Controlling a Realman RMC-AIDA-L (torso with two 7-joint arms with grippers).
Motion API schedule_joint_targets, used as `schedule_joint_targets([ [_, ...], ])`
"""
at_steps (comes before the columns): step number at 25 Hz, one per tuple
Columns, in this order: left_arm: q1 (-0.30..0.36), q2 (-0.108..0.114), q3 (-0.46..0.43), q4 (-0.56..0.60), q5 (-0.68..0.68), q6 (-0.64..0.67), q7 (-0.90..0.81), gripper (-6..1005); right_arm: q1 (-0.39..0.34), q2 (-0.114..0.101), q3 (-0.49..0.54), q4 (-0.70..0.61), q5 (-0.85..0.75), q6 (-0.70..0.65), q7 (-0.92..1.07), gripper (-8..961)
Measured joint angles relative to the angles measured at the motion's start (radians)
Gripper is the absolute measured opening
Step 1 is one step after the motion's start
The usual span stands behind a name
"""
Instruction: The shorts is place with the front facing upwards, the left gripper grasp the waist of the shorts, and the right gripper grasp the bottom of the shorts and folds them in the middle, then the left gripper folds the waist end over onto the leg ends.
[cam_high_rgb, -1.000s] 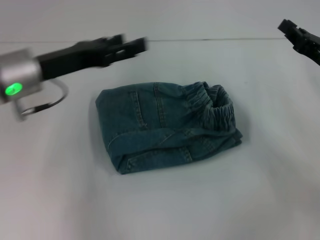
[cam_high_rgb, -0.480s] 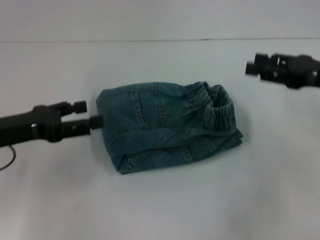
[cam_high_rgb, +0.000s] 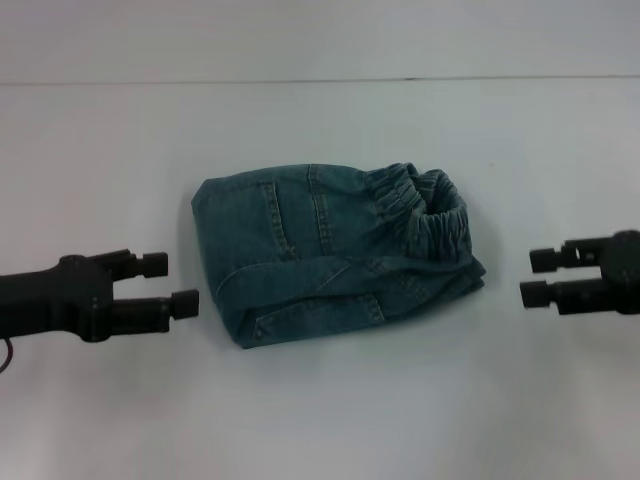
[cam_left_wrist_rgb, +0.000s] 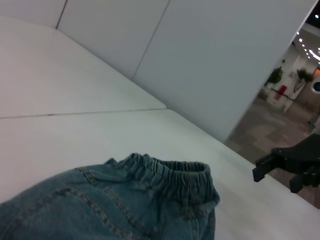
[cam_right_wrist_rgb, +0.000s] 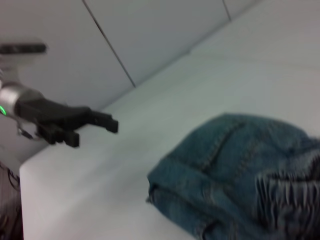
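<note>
The shorts (cam_high_rgb: 330, 255) lie folded into a compact blue-green denim bundle in the middle of the white table (cam_high_rgb: 320, 420). The gathered elastic waist (cam_high_rgb: 430, 215) sits on top at the right side of the bundle. My left gripper (cam_high_rgb: 172, 284) hovers open just left of the bundle, holding nothing. My right gripper (cam_high_rgb: 537, 277) hovers open a little to the right of the bundle, also holding nothing. The left wrist view shows the waistband (cam_left_wrist_rgb: 170, 172) close by and the right gripper (cam_left_wrist_rgb: 280, 165) beyond it. In the right wrist view the shorts (cam_right_wrist_rgb: 235, 170) fill the foreground and the left gripper (cam_right_wrist_rgb: 92, 129) shows farther off. The leg ends are hidden inside the fold.
A grey wall (cam_high_rgb: 320, 35) rises behind the table's far edge. White tabletop surrounds the bundle on all sides. The left wrist view shows a hallway with lights (cam_left_wrist_rgb: 295, 65) beyond the table.
Both arms have dropped from high at the back a little, still well above the table, the left one settling at the left of the bundle, the right one at its right. The shorts have not moved.
</note>
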Motion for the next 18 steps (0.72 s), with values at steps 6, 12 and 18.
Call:
schedule_joint_targets([
  [6, -0.013, 0.003, 0.002, 0.004, 0.061, 0.025, -0.01, 910, -0.013, 0.007, 0.015, -0.006, -0.012, 0.0, -0.005, 731],
  [12, -0.015, 0.001, 0.006, -0.003, 0.072, 0.019, -0.011, 910, -0.012, 0.012, 0.024, -0.013, -0.012, 0.005, -0.006, 728],
  [18, -0.014, -0.001, 0.008, -0.009, 0.09, 0.017, -0.023, 910, -0.004, 0.012, 0.039, -0.013, -0.012, 0.012, -0.004, 729],
])
